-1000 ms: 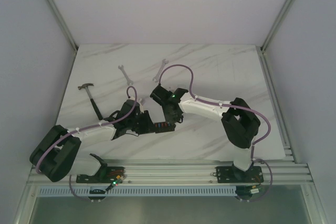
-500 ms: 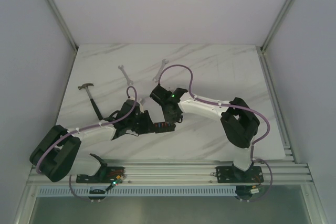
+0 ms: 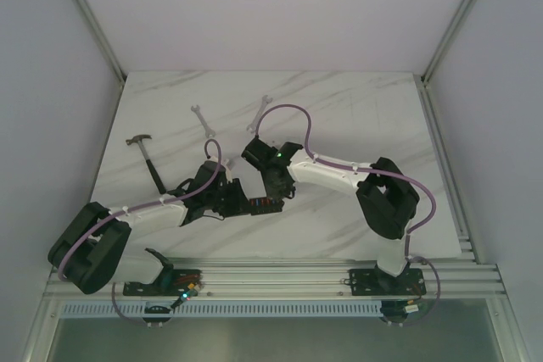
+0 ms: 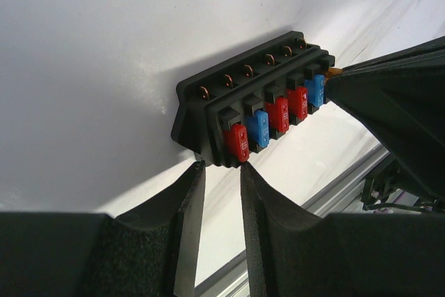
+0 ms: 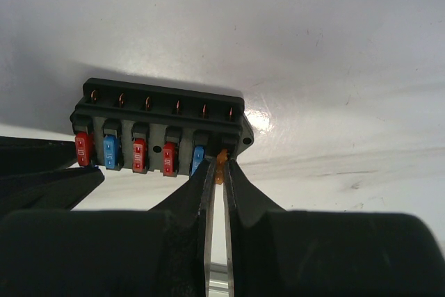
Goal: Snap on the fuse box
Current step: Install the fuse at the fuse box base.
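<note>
- I am working over a white marble table (image 3: 356,116) with pale walls around it.
- Nearest me is the metal rail (image 3: 280,277) that carries both arm bases.
- Just beyond it, near the middle of the table, the fuse box (image 4: 229,95) sits between the two grippers.
- The left gripper (image 4: 220,170) has its fingers partly open. The tips are against one end of the box, and I cannot tell whether they pinch it.
- The right gripper (image 5: 220,166) is at the other end, clamped on an orange fuse (image 5: 221,158) at the last slot.
- The five fuses (image 5: 111,151) already in the row run red, blue, red, red, blue away from the left gripper.
- Further out to the left lies a hammer (image 3: 146,152).
- Two wrenches (image 3: 201,119) (image 3: 260,112) lie past it, well clear of the box.
</note>
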Motion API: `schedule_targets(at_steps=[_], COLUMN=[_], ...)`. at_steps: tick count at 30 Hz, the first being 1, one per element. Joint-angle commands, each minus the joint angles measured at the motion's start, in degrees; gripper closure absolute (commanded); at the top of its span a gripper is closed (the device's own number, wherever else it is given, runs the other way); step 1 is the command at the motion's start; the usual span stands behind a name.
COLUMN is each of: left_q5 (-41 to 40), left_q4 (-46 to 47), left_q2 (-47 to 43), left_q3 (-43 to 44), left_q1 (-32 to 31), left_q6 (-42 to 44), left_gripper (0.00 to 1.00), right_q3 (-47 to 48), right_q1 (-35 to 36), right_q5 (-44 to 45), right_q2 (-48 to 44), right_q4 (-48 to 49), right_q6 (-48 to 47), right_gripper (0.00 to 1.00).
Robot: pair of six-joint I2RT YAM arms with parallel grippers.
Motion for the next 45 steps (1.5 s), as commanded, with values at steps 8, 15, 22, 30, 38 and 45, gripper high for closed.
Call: schedule_targets(at_steps=[8, 15, 22, 30, 38, 45], left_q5=[-0.87, -0.72, -0.73, -0.83, -0.75, -0.36], left_q4=[-1.26, -1.25, -1.31, -1.34, -1.26, -1.25], left_q2=[-0.05, 0.15, 0.36, 0.24, 0.31, -1.68], left_q3=[-0.14, -0.05, 0.04, -0.22, -0.46, -0.98], left_q1=[0.42, 0.42, 0.41, 0.43, 0.42, 0.42], left_q6=[-0.09, -0.13, 0.02, -0.06, -0.28, -0.44], left_gripper=[0.64, 0.64, 0.64, 0.64, 0.64, 0.64], right_q3=[-2.66, -3.41, -5.59, -7.55, -9.77, -5.60], right_q1=[-0.62, -0.76, -0.85, -1.14, -1.28, -1.21], right_q5=[2.60, 1.65, 1.89, 4.38, 5.92, 2.13], right_q2=[4.37, 5.40, 7.72, 9.21, 13.18, 6.26], right_q4=[-8.50, -7.78, -7.10, -7.78, -6.83, -4.10], right_q6=[-0.41, -0.74, -0.62, -0.05, -0.36, -2.44], right_gripper=[1.00, 1.00, 1.00, 1.00, 1.00, 1.00])
